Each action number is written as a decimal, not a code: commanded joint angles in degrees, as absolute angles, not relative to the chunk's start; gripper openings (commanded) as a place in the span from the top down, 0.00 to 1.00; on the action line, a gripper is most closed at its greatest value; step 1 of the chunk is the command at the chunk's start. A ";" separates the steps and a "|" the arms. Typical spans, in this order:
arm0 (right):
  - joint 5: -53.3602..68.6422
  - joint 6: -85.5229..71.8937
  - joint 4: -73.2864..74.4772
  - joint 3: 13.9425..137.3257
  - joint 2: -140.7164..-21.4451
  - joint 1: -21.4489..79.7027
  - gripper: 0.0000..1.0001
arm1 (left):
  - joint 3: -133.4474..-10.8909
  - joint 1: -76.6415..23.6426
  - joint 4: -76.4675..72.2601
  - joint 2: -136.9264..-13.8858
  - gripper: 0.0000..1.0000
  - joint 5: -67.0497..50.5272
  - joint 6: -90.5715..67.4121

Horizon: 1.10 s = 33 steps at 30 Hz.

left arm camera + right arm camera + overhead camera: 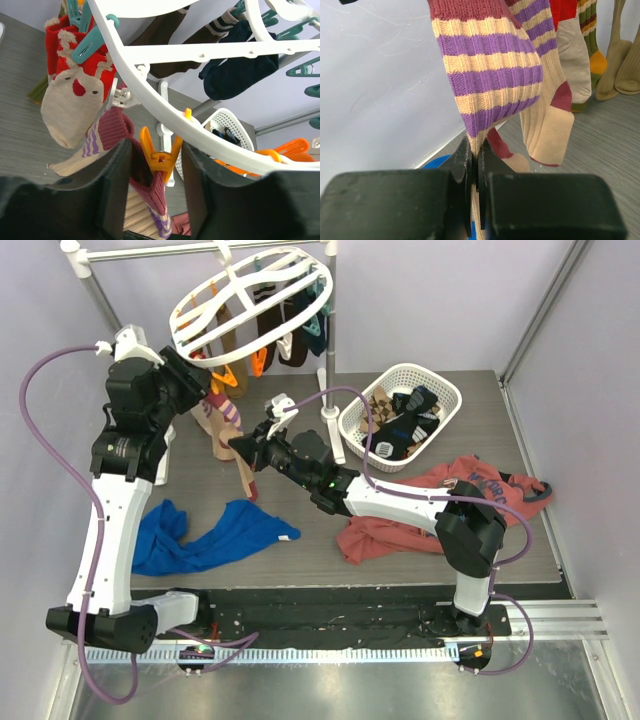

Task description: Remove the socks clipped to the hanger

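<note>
The white oval hanger [180, 318] hangs from the rail with several socks clipped under it. My left gripper [200, 375] is up at its rim [150, 90]. Its jaws [156, 146] straddle an orange clip [160, 155] with small gaps on both sides. That clip pinches the maroon cuff of a purple-and-cream striped sock [112, 130]. Lower down, my right gripper [243, 447] is shut on the same sock's [490, 65] middle. A red-and-beige face sock [70, 105] and a navy sock [240, 70] hang nearby.
A white lattice basket [440, 385] with several socks in it stands at the back right. A blue shirt [215, 535] lies front left and a red shirt [400, 525] front right. The metal rail stand's pole [330, 370] rises between hanger and basket.
</note>
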State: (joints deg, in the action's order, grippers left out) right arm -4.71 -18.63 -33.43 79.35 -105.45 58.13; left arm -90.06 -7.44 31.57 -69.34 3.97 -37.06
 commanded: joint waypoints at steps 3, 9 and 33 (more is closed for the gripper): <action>-3.78 -19.07 -37.27 80.25 -102.57 58.45 0.99 | -90.00 -7.30 27.16 -69.78 0.68 3.87 -36.39; -4.13 -19.16 -37.27 79.81 -102.48 58.53 0.99 | -90.79 -7.29 27.42 -69.96 1.00 4.31 -35.86; -19.78 -24.35 -12.40 64.77 -79.36 34.03 0.96 | -90.36 -7.21 25.76 -68.03 0.98 -1.93 -30.32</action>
